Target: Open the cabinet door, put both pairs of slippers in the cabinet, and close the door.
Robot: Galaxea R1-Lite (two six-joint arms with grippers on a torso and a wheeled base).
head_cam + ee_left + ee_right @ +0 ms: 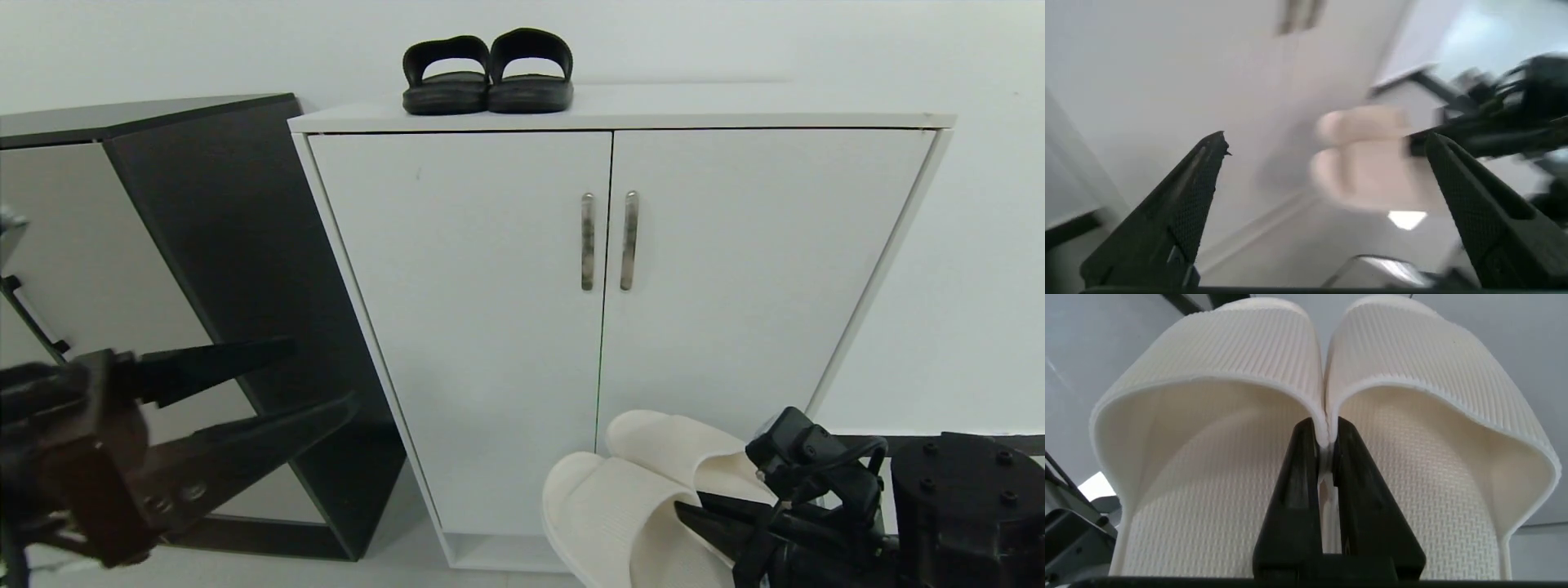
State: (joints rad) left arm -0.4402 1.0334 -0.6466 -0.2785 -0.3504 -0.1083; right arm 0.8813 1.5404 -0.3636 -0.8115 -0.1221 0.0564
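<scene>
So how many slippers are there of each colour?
Black slippers: 2, side by side on top of the white cabinet.
Cream slippers: 2, pinched together in the right gripper.
Total: 4 slippers.

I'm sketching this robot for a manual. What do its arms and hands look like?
Both are black. The left hand has two long wedge fingers tapering to points, with small screws near the base and finely dimpled inner faces. The right hand has slim, glossy black fingers. The right arm has a round housing studded with bolts, and a black cable loops beside it.
</scene>
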